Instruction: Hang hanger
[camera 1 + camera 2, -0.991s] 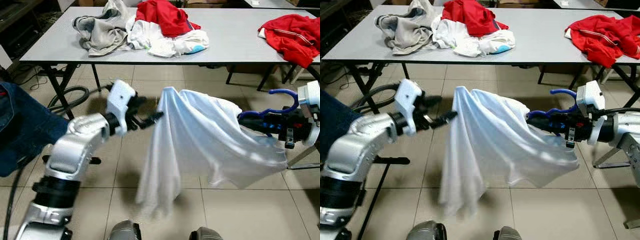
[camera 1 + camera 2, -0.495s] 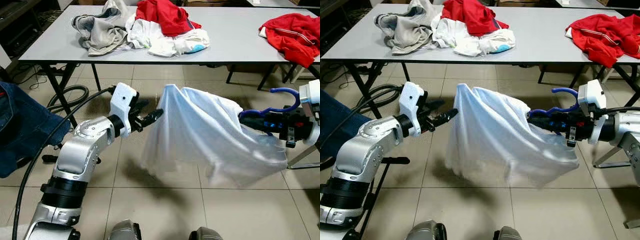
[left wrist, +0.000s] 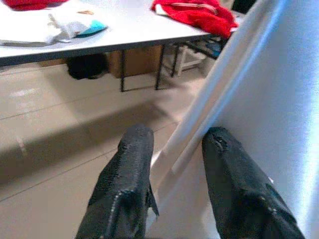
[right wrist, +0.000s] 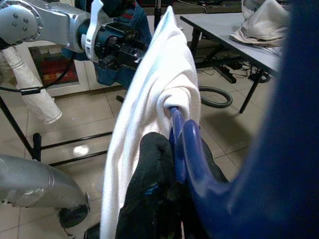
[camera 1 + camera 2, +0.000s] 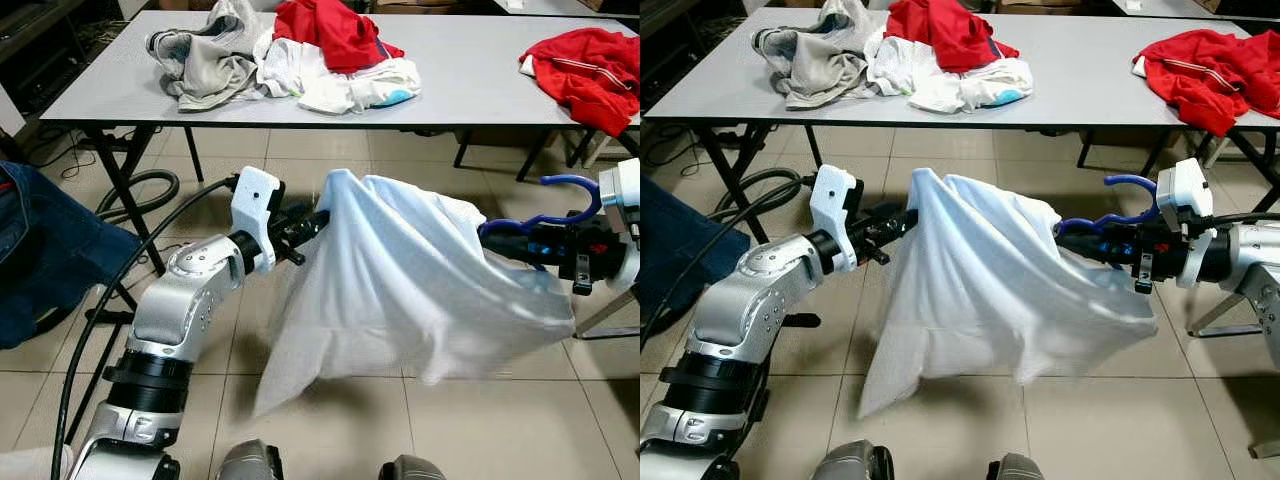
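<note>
right gripper (image 5: 1095, 247) clamped on blue hanger (image 5: 1130, 205) | left gripper (image 5: 902, 222) fingers parted at white shirt (image 5: 980, 285) edge | risk: shirt slides off hanger, only loosely draped

The left end effector (image 5: 318, 222) now sits closer to the white shirt (image 5: 400, 290), its fingers (image 3: 130, 164) at the shirt's near edge, where earlier they stood just apart. The shirt's lower hem now hangs longer and flares leftward.
</note>
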Controlling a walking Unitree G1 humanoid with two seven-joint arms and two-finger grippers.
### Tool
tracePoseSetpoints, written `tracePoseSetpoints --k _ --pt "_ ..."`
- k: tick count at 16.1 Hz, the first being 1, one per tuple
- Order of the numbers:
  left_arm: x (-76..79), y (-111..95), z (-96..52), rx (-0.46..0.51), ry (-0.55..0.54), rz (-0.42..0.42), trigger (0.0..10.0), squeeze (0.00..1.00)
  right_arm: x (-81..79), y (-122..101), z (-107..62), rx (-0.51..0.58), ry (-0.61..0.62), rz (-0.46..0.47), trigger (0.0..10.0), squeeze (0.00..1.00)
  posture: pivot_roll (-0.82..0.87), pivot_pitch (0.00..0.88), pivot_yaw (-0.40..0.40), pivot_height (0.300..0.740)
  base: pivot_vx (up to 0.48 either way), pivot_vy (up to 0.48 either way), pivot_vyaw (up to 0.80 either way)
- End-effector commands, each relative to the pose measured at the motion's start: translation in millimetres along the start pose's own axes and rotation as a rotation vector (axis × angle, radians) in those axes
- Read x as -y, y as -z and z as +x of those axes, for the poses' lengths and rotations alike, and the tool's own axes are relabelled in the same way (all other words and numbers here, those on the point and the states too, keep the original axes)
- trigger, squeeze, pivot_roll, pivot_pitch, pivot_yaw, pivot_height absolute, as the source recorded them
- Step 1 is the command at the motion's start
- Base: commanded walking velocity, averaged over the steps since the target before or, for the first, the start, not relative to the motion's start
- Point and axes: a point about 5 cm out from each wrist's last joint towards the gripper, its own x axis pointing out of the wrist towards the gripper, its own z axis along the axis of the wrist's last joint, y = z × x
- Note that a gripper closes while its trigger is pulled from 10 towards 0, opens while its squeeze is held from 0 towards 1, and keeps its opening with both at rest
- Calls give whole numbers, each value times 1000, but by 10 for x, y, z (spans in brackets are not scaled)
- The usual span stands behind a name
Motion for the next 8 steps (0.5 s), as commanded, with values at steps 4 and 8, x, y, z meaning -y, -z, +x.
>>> tracePoseSetpoints --k 4,8 --pt "22 -51 -18 27 36 -13 0 0 49 -108 -30 30 27 -46 10000 0 -144 0 17 740 0 0 0" --pt "22 -51 -18 27 36 -13 0 0 49 -108 -30 30 27 -46 10000 0 -144 0 17 740 0 0 0"
